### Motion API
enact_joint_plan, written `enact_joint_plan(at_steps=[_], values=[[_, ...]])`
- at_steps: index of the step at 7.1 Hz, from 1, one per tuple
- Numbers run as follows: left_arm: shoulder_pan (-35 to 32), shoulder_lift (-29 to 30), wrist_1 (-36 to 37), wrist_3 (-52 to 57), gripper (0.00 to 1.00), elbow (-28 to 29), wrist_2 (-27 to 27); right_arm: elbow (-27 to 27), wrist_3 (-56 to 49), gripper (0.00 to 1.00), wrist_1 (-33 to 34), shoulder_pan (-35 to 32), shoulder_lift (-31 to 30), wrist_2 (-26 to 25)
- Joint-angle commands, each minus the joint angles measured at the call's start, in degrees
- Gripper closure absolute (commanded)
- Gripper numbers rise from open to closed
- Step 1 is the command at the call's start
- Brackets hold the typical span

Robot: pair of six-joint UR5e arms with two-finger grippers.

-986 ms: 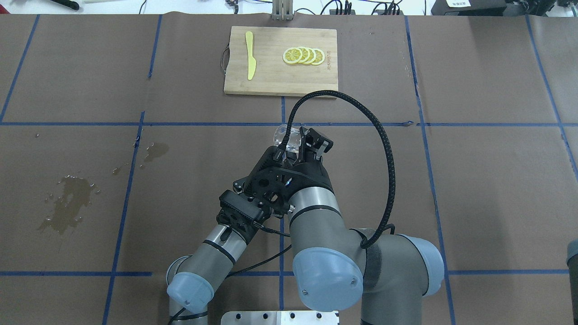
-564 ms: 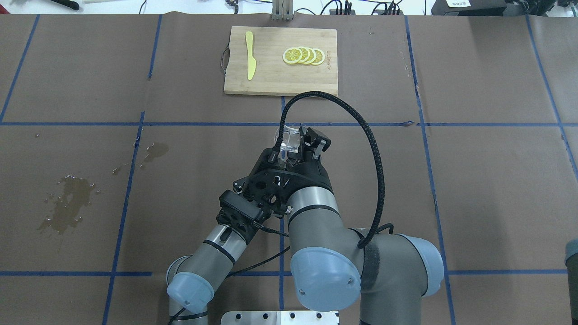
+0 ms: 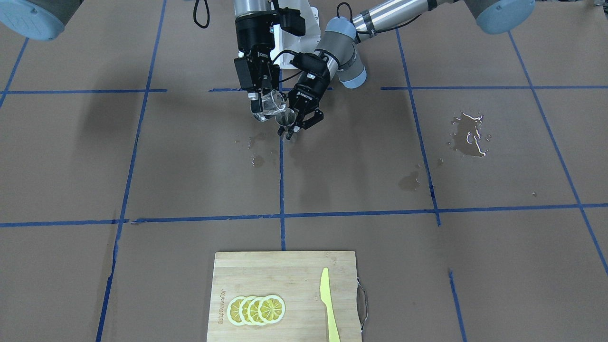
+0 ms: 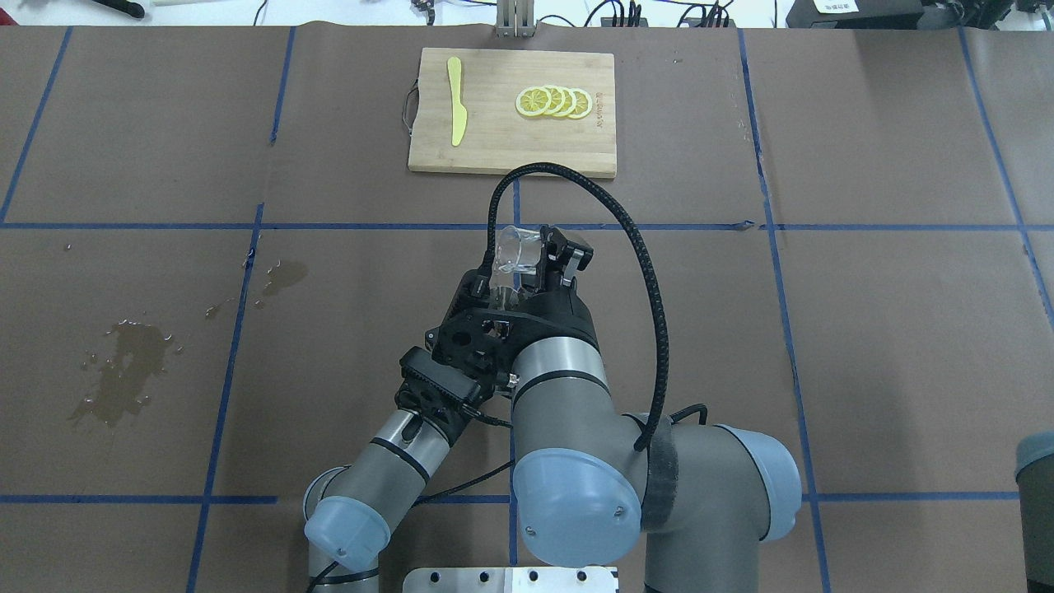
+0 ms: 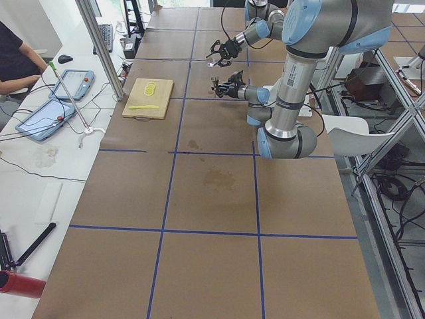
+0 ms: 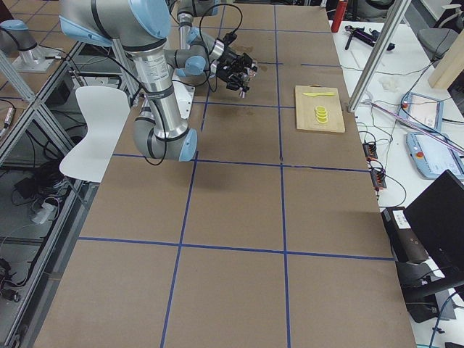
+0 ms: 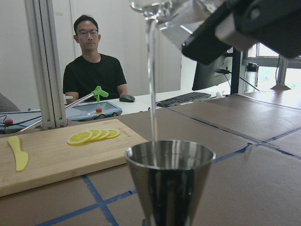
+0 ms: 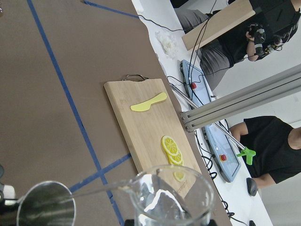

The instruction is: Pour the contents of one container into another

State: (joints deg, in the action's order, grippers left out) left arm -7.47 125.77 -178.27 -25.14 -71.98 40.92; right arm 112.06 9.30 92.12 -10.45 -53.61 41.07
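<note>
Front view first: the right gripper (image 3: 261,100) is clamped on the small clear glass measuring cup (image 3: 271,108), which is tipped toward the silvery steel hourglass jigger (image 3: 285,118) pinched in the left gripper (image 3: 295,126), both mid-table. Overhead the cup pokes out past the right wrist and the jigger's mostly hidden. Left wrist cam shows a thin stream of liquid (image 7: 151,84) dropping into the jigger's open top. Right wrist cam has the wooden cutting board (image 8: 141,127) with lemon slices (image 8: 171,149) behind

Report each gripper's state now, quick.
Left gripper: shut on the jigger.
Right gripper: shut on the cup.
</note>
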Motion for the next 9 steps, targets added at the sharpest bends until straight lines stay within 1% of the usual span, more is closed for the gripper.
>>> enact_joint_plan(at_steps=[1,9], values=[[0.0,0.0,0.0,0.0,1.00,0.0,0.0,0.1,-2.5,1.00,1.9,0.0,0.5,-0.7],[0.0,0.0,0.0,0.0,1.00,0.0,-0.2,0.2,-9.5,1.00,3.2,0.0,1.4,-0.9]])
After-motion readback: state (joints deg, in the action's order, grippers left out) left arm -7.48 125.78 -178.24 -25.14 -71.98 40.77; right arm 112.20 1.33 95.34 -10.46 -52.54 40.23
